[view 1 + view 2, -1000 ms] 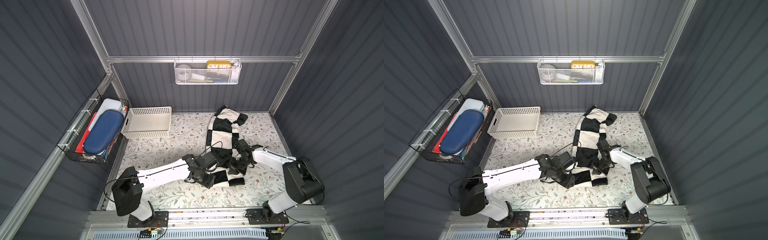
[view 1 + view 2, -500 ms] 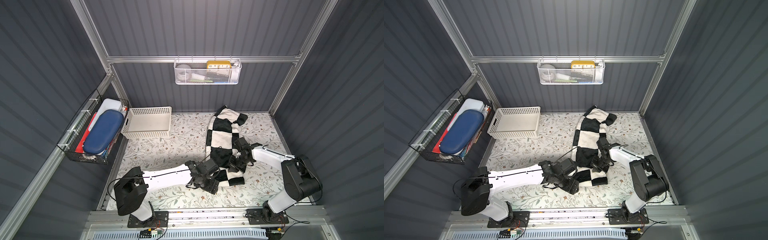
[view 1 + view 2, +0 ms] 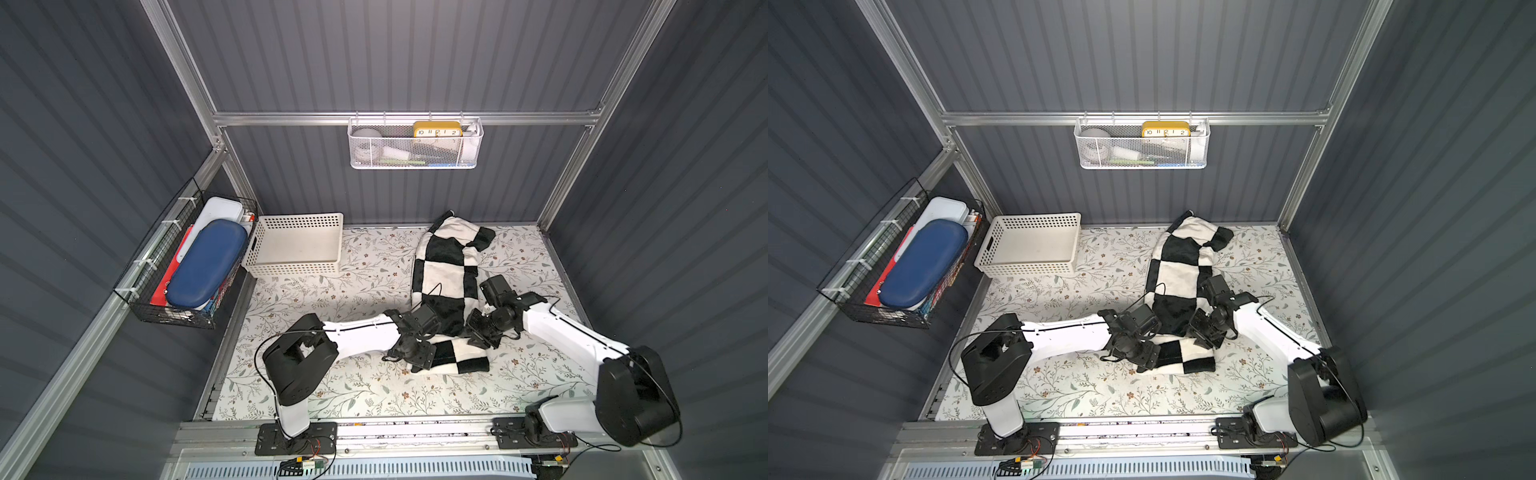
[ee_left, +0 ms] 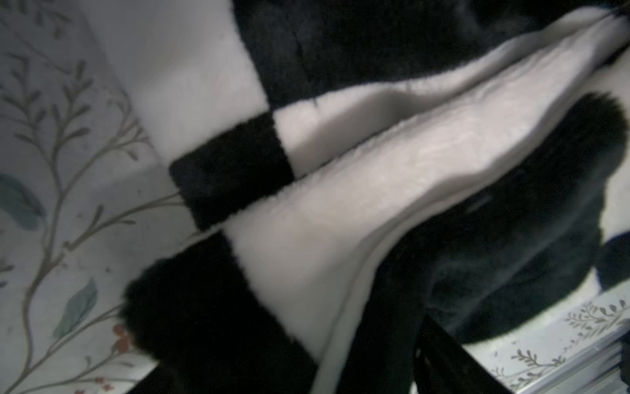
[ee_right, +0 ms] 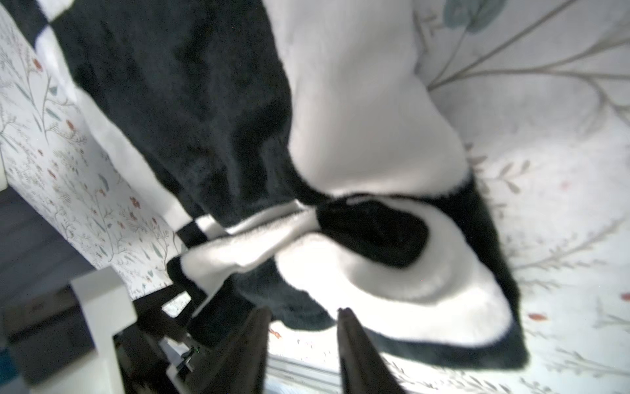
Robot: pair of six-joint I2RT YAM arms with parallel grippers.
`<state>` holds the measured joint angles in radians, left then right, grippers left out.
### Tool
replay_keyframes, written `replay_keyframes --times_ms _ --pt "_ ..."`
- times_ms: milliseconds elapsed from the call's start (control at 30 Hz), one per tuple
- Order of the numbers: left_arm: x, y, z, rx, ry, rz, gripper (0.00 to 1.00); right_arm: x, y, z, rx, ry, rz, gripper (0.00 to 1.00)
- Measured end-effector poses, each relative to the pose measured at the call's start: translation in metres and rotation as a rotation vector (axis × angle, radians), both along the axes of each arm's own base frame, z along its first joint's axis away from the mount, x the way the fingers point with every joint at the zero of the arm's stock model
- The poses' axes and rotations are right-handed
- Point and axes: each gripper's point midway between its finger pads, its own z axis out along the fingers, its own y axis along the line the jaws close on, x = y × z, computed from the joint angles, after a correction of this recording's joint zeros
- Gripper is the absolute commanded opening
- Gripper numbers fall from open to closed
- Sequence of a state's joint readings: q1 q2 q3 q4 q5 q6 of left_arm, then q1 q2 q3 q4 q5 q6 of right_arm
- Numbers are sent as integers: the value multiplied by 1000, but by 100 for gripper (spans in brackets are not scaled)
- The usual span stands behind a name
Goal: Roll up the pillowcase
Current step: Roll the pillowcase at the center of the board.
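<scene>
The pillowcase (image 3: pixel 446 266) (image 3: pixel 1177 266), plush with black and cream checks, lies as a long strip from the back wall toward the front. Its near end is folded over into a thick band (image 3: pixel 461 359). My left gripper (image 3: pixel 422 357) (image 3: pixel 1148 357) sits at the band's left end. Cloth folds (image 4: pixel 341 204) fill the left wrist view, running between widely parted jaws. My right gripper (image 3: pixel 478 338) (image 5: pixel 303 314) is at the strip's right edge, just above the band. It is open, with only table covering between its fingertips (image 5: pixel 344 327) and the cloth's edge (image 5: pixel 358 136) just beyond them.
A cream perforated basket (image 3: pixel 295 269) stands at the back left on the floral table covering (image 3: pixel 332 299). A black wire basket (image 3: pixel 166 316) with a blue case hangs on the left wall. A white mesh basket (image 3: pixel 415 162) hangs on the back wall.
The right gripper's jaws have come apart and no longer pinch the cloth. The left gripper has come down toward the table, at the folded end.
</scene>
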<state>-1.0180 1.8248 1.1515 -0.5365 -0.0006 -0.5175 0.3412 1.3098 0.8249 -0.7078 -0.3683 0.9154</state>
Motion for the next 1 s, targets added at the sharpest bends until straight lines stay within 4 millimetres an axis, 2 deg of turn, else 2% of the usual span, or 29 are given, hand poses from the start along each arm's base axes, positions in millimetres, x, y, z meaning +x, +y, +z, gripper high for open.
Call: replay_keyframes --times_ms 100,200,333,433,567,633,800,900,1000 --pt "8 -8 8 -14 -19 -23 85 -23 5 14 16 -19 -39 68" --pt "22 -20 25 -63 -44 -32 84 -52 11 22 10 -49 -88 69" --pt "36 -30 42 -130 -47 -33 83 -76 2 9 -59 -36 -240 70" --pt "36 -29 42 -138 -33 -40 85 -83 -2 -3 -134 -34 -342 70" --pt "37 -20 42 -130 -31 -23 87 -80 -3 -20 -238 -50 -465 71" --pt "47 -9 54 -144 -50 10 87 -75 1 -31 -280 -80 -517 71" --pt "79 13 98 -217 -143 91 87 -60 11 -48 -291 -148 -593 70" --pt "82 16 113 -243 -175 93 87 -53 16 -60 -301 -171 -598 68" --pt "82 17 116 -246 -184 84 87 -44 28 -60 -274 -200 -603 65"
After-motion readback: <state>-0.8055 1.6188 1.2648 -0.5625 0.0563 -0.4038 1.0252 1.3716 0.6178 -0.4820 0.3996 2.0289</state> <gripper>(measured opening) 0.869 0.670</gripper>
